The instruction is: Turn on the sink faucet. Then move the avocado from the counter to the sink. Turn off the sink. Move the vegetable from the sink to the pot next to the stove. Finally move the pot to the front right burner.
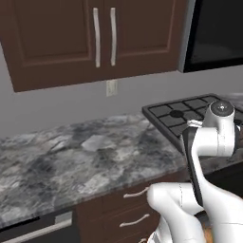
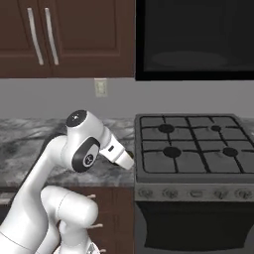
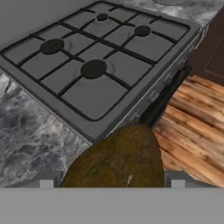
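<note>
Claw-wise, the gripper [image 3: 112, 183] is seen from the hand view with its two finger tips [image 3: 46, 180] spread wide on either side of the avocado [image 3: 118, 162], which is wedged between them, so it looks like the fruit is being gripped, with the jaws standing wide around its brownish-green body. Exact contact at the pads can't quite be made out since the bottom of that view is cut off, so that part is probably right but not certain

Beyond the avocado, the stove [image 3: 100, 57] is seen with its dark grates and four burners, its front edge running diagonally across the hand view. Marbled grey counter [image 3: 30, 135] is seen to one side of the stove, and wooden floor [image 3: 192, 127] on the other side, below the stove's front

In the left base view, the white arm [image 1: 213, 137] is folded up at the lower right, with its elbow raised in front of the stove's near corner [image 1: 180, 114]. A long stretch of grey granite counter [image 1: 71, 156] runs to the left, with dark drawers [image 1: 128, 204] below it and dark wall cabinets [image 1: 95, 38] above. A wall outlet [image 1: 111, 87] is seen on the grey backsplash

In the right base view, the arm [image 2: 84, 144] is bent at the lower left, just beside the stove's left edge [image 2: 193, 144], and the oven knobs [image 2: 193, 192] are lined up along the stove front. A dark microwave [image 2: 193, 39] is hung above the stove
</note>
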Controlling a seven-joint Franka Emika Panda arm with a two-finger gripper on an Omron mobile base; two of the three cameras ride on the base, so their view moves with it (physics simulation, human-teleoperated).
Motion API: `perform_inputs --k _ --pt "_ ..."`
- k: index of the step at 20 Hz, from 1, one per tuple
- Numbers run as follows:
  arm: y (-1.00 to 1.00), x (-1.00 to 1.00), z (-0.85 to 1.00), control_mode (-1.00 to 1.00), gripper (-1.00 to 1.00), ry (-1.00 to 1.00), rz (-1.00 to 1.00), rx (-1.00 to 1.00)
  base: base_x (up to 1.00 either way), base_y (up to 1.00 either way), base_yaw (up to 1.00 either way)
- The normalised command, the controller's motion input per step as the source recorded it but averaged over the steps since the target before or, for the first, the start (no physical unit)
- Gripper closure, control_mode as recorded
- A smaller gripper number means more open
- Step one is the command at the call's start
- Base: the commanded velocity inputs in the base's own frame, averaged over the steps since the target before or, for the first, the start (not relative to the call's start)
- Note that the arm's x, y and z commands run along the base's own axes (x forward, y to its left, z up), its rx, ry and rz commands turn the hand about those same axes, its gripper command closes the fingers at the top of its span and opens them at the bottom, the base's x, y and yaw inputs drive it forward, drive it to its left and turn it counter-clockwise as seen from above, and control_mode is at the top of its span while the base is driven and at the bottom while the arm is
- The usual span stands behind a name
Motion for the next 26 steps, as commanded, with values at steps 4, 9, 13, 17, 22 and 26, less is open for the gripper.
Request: perform_inputs --k 4,9,13,17,22,26 --pt "0.0 0.0 0.0 1.0 1.0 0.0 0.0 0.0 0.0 -1.0 0.26" --pt "0.0 0.0 0.0 1.0 1.0 0.0 0.0 0.0 0.0 -1.0 0.26" --pt "0.0 0.0 0.0 1.0 1.0 0.0 0.0 0.0 0.0 -1.0 0.26" --pt "0.0 0.0 0.0 1.0 1.0 0.0 0.0 0.0 0.0 -1.0 0.26" --pt "0.0 0.0 0.0 1.0 1.0 0.0 0.0 0.0 0.02 -0.89 0.26" --pt "0.0 0.0 0.0 1.0 1.0 0.0 0.0 0.0 0.12 -0.7 0.22"
